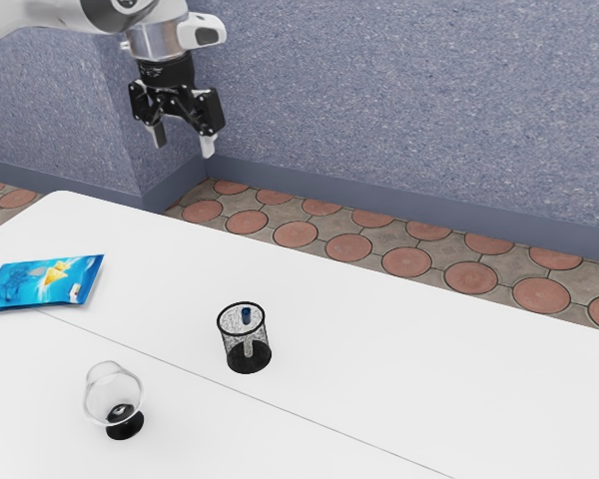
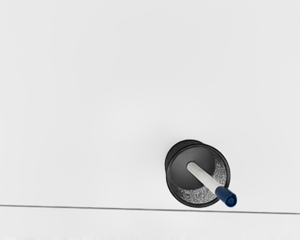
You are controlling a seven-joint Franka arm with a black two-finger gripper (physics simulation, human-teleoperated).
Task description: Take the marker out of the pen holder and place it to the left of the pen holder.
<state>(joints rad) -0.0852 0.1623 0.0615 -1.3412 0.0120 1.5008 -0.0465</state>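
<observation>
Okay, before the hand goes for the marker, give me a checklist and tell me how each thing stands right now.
1. Hand open: ok, fingers apart.
2. Nothing gripped: ok.
3. Holder upright on the table: ok.
4. Marker in the holder, blue end up: ok.
5. Marker standing straight: not ok, it leans toward the rim.
6. Hand down at the marker: not ok, it hangs well above the table.

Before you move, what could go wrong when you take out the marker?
The marker leans in the cup, so I might tip the cup while pulling it out. My open end effector might miss the marker, because it's slim. If I swing wide, I could bump the glass standing nearby.
</observation>
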